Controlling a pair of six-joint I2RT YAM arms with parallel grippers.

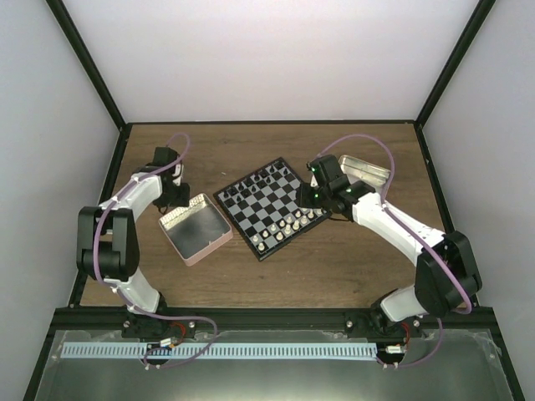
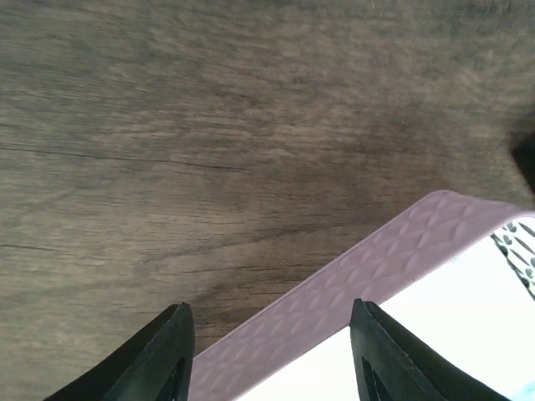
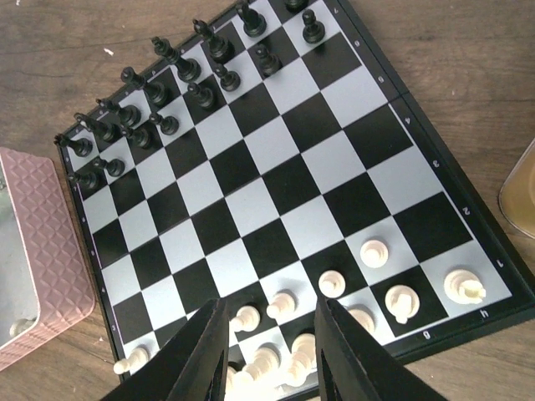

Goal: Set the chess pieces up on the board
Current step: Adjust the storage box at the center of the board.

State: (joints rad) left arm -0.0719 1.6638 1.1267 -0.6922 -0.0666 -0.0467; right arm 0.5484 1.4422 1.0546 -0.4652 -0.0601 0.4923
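The board [image 1: 272,206] lies tilted at the table's middle, seen close in the right wrist view [image 3: 276,184]. Cream-white chess pieces [image 3: 374,251] stand in its near rows [image 1: 290,225], some upright and a few crowded or lying at the near edge. Black pieces [image 3: 170,86] fill the far rows. My right gripper [image 3: 267,305] hovers open over the white pieces at the board's right corner [image 1: 311,199], with nothing gripped. My left gripper [image 2: 269,311] is open above the pink tin's rim [image 2: 376,259], left of the board [image 1: 171,200].
The open pink tin [image 1: 196,230] sits left of the board, and its corner shows in the right wrist view [image 3: 42,251]. A gold tin [image 1: 365,170] lies behind my right arm, its edge at the frame's right side [image 3: 520,194]. Black frame posts border the wooden table.
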